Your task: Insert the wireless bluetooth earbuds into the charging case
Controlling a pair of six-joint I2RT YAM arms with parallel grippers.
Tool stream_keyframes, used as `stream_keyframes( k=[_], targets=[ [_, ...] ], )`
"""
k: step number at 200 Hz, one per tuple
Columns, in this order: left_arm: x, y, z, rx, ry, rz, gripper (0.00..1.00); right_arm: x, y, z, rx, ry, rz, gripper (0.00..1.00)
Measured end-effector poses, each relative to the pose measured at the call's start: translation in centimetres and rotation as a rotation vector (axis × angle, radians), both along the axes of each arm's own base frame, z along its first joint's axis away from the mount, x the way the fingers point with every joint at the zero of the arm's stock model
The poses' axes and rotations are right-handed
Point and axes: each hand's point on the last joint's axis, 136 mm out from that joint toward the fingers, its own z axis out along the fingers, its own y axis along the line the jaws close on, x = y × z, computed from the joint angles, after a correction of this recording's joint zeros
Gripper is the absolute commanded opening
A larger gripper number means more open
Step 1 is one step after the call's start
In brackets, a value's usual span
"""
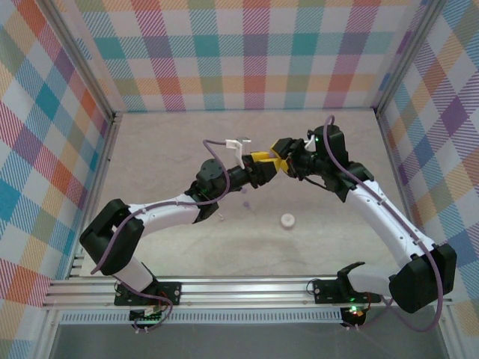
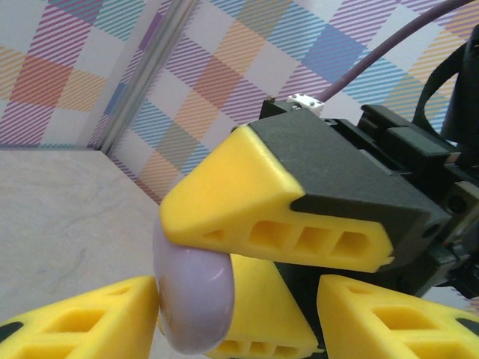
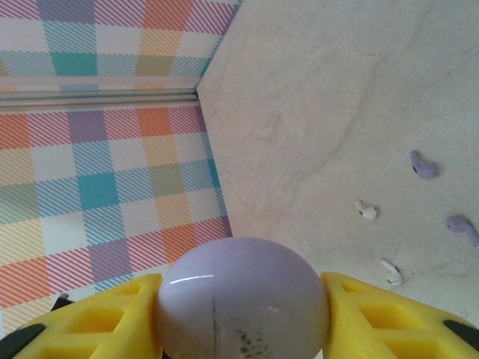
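Right gripper (image 3: 241, 318) tight around purple case (image 3: 243, 295), earbuds (image 3: 423, 165) well apart on table (image 3: 314, 90) below.

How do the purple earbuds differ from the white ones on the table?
Colour: purple earbuds are pale lilac, white earbuds plain white. Size: purple earbuds look bigger than white earbuds. Shared: all four lie loose on the table, none in the purple case.

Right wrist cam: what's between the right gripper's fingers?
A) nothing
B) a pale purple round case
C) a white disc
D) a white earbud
B: the pale purple round case sits clamped between the right gripper and its yellow fingers; the earbuds lie on the table.
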Motion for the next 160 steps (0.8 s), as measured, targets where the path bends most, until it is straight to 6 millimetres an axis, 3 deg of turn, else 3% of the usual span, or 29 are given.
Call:
stream_keyframes(
  k=[55, 101, 120, 160],
  targets=[
    [0.8, -0.4, -0.4, 0.003, 0.009, 0.018, 0.45, -0.1, 0.5, 0.3, 0.024, 0.003, 0.002, 0.51],
    [1.2, -0.3, -0.5, 0.016, 0.015, 0.040, 0.20, 0.0, 0.5, 0.4, 0.037, 0.005, -0.012, 0.57],
    [1.1, -0.5, -0.2, 0.014, 0.014, 0.029, 0.12, -0.1, 0.7, 0.5, 0.041, 0.005, -0.003, 0.61],
    [1.1, -0.6, -0.3, 0.032, 0.029, 0.023, 0.06, -0.6, 1.2, 0.6, 0.033, -0.011, 0.042, 0.78]
  ],
)
